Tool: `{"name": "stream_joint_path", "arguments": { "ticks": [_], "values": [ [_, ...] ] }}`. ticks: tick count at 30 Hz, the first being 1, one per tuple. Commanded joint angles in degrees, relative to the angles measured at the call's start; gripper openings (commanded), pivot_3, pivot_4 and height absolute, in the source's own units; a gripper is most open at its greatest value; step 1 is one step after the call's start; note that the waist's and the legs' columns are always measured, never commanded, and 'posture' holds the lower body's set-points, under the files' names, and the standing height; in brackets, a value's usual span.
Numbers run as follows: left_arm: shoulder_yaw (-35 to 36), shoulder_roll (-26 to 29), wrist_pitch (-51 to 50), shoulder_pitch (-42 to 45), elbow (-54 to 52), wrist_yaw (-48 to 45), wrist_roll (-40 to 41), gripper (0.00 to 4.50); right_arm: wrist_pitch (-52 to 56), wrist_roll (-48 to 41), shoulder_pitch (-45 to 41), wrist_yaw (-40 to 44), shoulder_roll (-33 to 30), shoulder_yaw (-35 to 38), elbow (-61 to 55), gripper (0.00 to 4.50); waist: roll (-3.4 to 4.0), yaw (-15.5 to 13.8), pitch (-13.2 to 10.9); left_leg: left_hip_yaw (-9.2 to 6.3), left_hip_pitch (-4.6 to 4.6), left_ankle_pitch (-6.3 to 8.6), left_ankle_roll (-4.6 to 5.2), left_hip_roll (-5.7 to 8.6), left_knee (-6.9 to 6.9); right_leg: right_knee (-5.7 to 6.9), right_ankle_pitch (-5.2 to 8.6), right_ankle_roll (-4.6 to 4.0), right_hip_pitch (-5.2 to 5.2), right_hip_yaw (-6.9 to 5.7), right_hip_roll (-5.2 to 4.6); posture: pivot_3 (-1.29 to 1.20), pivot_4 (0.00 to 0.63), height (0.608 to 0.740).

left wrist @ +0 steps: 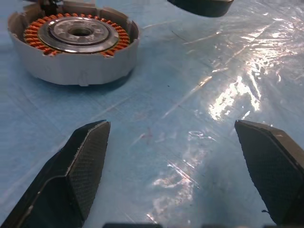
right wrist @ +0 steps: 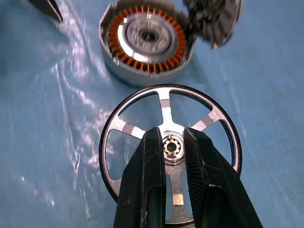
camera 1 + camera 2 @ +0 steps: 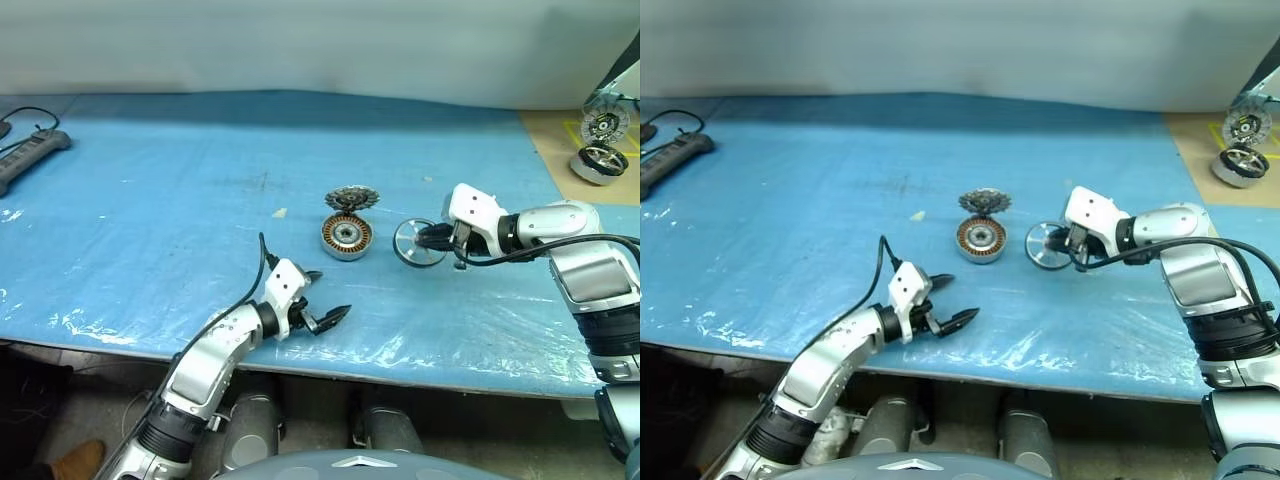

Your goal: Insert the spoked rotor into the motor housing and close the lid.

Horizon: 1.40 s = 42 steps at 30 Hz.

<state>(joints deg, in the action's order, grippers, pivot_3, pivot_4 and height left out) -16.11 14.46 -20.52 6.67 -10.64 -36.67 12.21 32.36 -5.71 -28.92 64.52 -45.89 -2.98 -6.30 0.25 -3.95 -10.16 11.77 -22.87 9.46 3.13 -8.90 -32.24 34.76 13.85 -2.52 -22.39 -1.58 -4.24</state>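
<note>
Silver-spoked, the rotor (image 2: pixel 170 151) hung clamped at its hub between the right gripper's (image 2: pixel 173 142) two black fingers, tilted on edge just beside the copper-wound housing (image 3: pixel 346 237), which sat on the blue plastic-covered table (image 3: pixel 150 230) with the toothed lid (image 3: pixel 351 199) touching its far side. Held by so small a hub and at a slant, the rotor could, I judged, swing or slip in the pinch, or catch the housing wall and shove it into the lid. Nearer the table's front edge the left gripper (image 3: pixel 322 316) hovered with jaws wide apart and empty, a power strip (image 3: pixel 30 155) lay at the far left, and spare wheels (image 3: pixel 600 160) sat on a tan board at the far right.
</note>
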Motion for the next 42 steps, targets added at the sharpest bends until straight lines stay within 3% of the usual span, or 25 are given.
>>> {"name": "stream_joint_path", "arguments": {
  "ticks": [1,9,20,30,42],
  "values": [
    [1.05,-0.04,0.63,0.38,-1.96,0.34,0.64,4.5,7.44,-7.34,-0.04,-5.57,4.95,6.54,-4.47,0.24,0.0,0.06,0.0,0.0,0.0,0.0,0.0,0.0,0.0,0.0,0.0,0.0,-0.02,0.0,0.0,0.0,0.15,0.74],
    [4.34,1.13,-0.45,2.29,-1.92,0.07,2.06,4.5,20.63,-21.19,0.59,-16.66,18.58,14.52,-7.02,0.24,0.08,-0.06,0.03,0.0,-0.17,-0.04,-0.08,0.02,0.01,0.05,-0.01,0.0,-0.19,-0.01,0.0,0.0,0.15,0.74],
    [4.29,2.86,-1.82,2.48,-3.62,-1.02,3.02,4.5,20.02,-26.1,1.84,-25.45,28.5,15.14,1.16,0.24,0.08,-0.05,0.03,0.01,-0.33,-0.1,-0.19,0.03,0.08,0.08,-0.01,0.0,-0.39,-0.01,0.0,0.0,0.15,0.74],
    [3.8,3.19,-2.41,1.89,-4.81,-0.94,3.27,4.5,15.33,-23.47,0.68,-26.92,27.61,13.77,8.66,0.24,0.08,-0.12,0.03,0.01,-0.32,-0.12,-0.23,0.03,0.07,0.09,-0.01,0.0,-0.38,-0.01,0.0,0.0,0.15,0.74],
    [2.83,2.8,-2.12,1.29,-4.86,-0.66,2.93,4.5,14.18,-24.28,0.27,-27.01,27.47,11.72,8.73,0.24,0.08,-0.1,0.03,0.0,-0.32,-0.12,-0.22,0.03,0.07,0.1,-0.01,0.0,-0.37,-0.01,0.0,0.0,0.15,0.74]
  ]
}}
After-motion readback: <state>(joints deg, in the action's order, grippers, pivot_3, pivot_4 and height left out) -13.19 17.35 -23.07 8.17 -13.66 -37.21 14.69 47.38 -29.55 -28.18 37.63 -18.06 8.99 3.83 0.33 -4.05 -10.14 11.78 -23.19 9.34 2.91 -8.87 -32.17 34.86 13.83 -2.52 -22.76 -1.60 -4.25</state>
